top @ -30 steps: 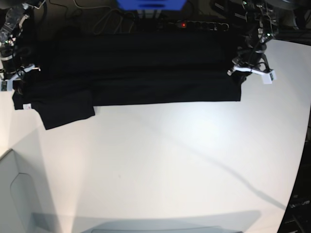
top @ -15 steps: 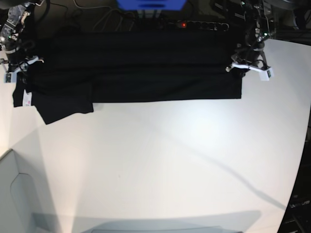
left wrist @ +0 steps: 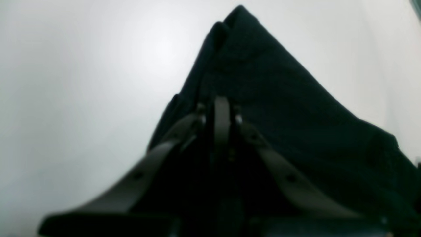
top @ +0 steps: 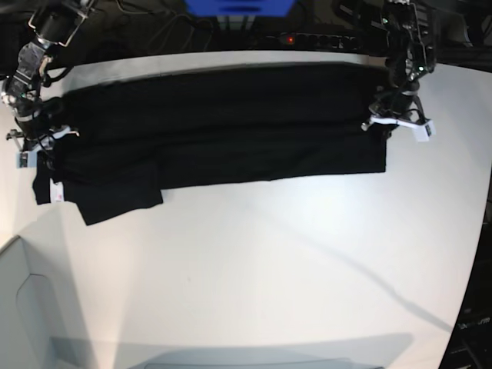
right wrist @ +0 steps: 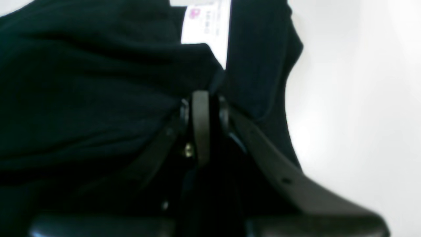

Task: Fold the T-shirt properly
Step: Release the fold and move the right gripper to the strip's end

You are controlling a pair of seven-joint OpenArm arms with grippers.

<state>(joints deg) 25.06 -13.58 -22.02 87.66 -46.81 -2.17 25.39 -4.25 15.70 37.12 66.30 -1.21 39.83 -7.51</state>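
Observation:
The black T-shirt (top: 223,131) hangs stretched in a long band across the far part of the white table (top: 269,261), one sleeve (top: 119,196) drooping at the left. At the band's right end my left gripper (top: 382,123) is shut on the cloth; its wrist view shows the fingers (left wrist: 222,121) pinched on a fold of black fabric (left wrist: 279,98). At the left end my right gripper (top: 46,142) is shut on the other end, with the fingers (right wrist: 200,125) closed on cloth (right wrist: 82,92) beside a white label (right wrist: 205,23). No print shows.
A power strip (top: 307,38) with a red light, cables and a blue object (top: 238,8) lie beyond the table's far edge. The table's right edge curves away at the right (top: 480,231). A pale raised surface (top: 23,307) sits at the lower left.
Both arms have carried the stretched shirt slightly forward and to the right. A strip of white table now shows behind its far edge.

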